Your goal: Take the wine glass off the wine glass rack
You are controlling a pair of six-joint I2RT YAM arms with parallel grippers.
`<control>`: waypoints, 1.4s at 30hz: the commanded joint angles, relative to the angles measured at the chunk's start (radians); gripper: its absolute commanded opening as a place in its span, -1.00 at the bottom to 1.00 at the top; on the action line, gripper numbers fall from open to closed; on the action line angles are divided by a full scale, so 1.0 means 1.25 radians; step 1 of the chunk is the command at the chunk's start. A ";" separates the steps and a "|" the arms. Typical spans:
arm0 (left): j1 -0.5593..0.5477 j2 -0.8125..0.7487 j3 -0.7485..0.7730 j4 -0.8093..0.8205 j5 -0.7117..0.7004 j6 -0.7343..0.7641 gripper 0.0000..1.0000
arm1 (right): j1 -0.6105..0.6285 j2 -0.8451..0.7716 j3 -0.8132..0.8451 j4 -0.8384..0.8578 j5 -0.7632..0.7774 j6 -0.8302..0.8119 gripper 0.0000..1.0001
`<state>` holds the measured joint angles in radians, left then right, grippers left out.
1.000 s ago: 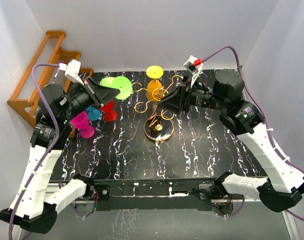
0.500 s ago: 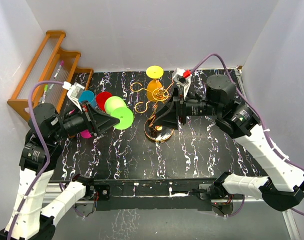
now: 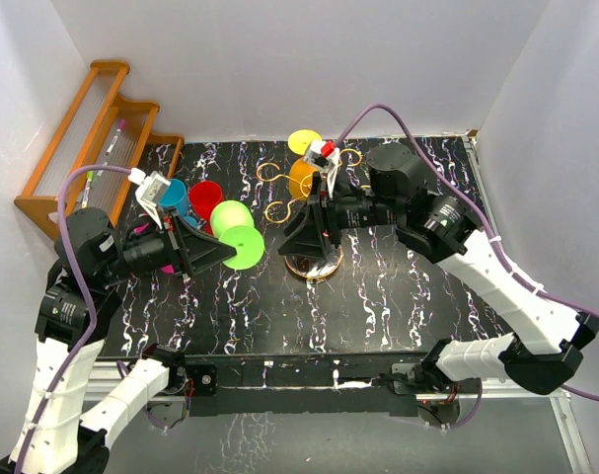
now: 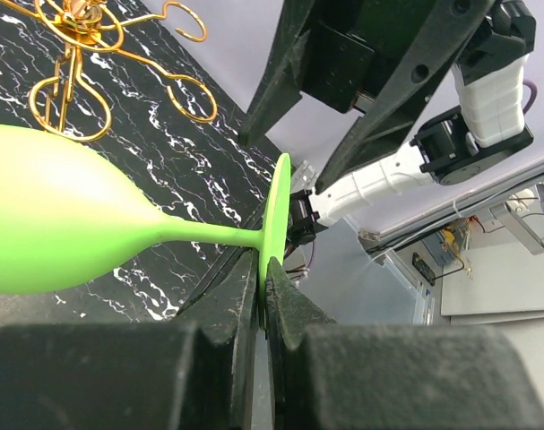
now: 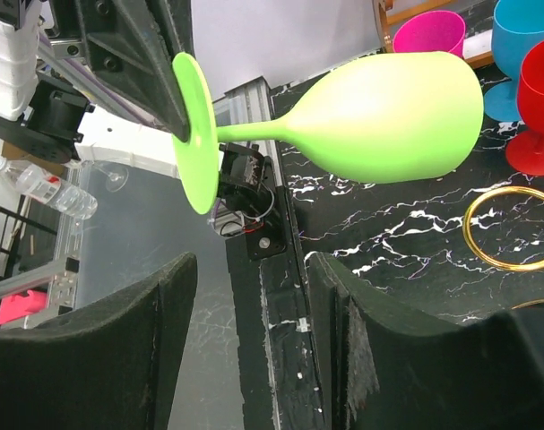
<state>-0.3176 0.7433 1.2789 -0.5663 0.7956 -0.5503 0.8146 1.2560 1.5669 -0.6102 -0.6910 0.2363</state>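
Observation:
My left gripper [image 3: 228, 253] is shut on the round foot of a lime-green wine glass [image 3: 230, 219] and holds it on its side above the table, left of the gold wire rack [image 3: 312, 259]. In the left wrist view the foot [image 4: 277, 210] is pinched edge-on between my fingers [image 4: 294, 309], and the bowl [image 4: 65, 224] points toward the back of the table. A yellow-orange glass [image 3: 301, 176] still hangs on the rack. My right gripper [image 3: 291, 235] is open and empty beside the rack, facing the green glass [image 5: 388, 112].
Red [image 3: 204, 195] and blue [image 3: 173, 195] glasses stand upright at the left, with a pink one [image 3: 161, 262] partly hidden under my left arm. A stepped wooden shelf [image 3: 82, 138] sits at the far left corner. White walls enclose the table.
My left gripper has carried the green glass toward the near side. My right arm has swung left, its gripper now in front of the rack.

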 commanded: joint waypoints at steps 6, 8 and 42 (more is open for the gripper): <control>-0.002 -0.019 0.020 0.005 0.034 0.008 -1.00 | 0.040 0.026 0.051 0.070 -0.019 0.020 0.09; -0.002 -0.019 0.020 0.006 0.030 0.009 -1.00 | 0.056 0.034 0.056 0.072 -0.017 0.021 0.08; -0.002 -0.024 0.057 -0.077 -0.100 -0.017 -0.34 | 0.209 0.121 0.103 0.088 0.108 -0.041 -0.85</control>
<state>-0.3176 0.7109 1.2896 -0.6209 0.7807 -0.5472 1.0508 1.4540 1.7138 -0.5591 -0.6220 0.2455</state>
